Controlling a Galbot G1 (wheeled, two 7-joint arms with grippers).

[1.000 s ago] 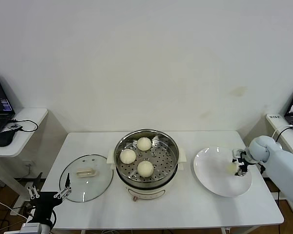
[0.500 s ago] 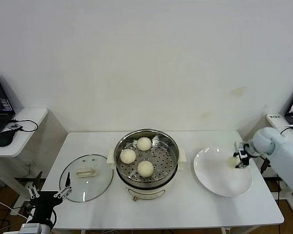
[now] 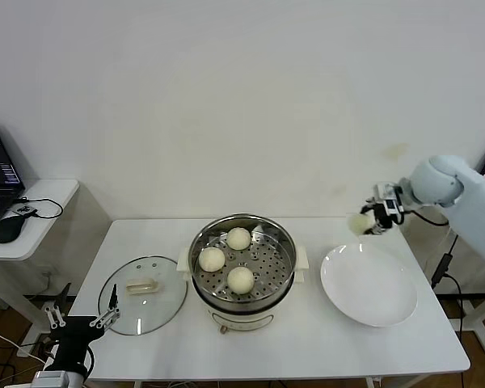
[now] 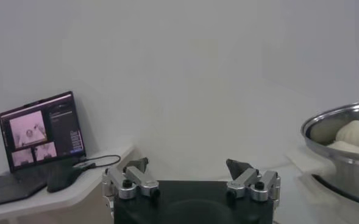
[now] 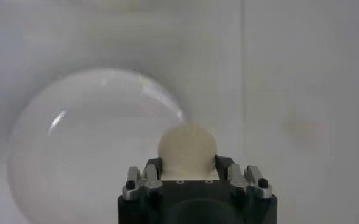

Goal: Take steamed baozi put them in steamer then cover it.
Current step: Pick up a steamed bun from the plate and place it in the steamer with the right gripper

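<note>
The right claw (image 3: 370, 223), pinching the fourth bun (image 3: 358, 223), has lifted it off the plate (image 3: 369, 284) toward the steamer (image 3: 242, 263); the left claw (image 3: 81, 322) waits spread beside the surface.

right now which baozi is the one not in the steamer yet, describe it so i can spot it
Start at the white plate on the table's right side, then look above its far edge. The right gripper holds a baozi in the air there. It alone is airborne; the other three sit in the steamer.
</note>
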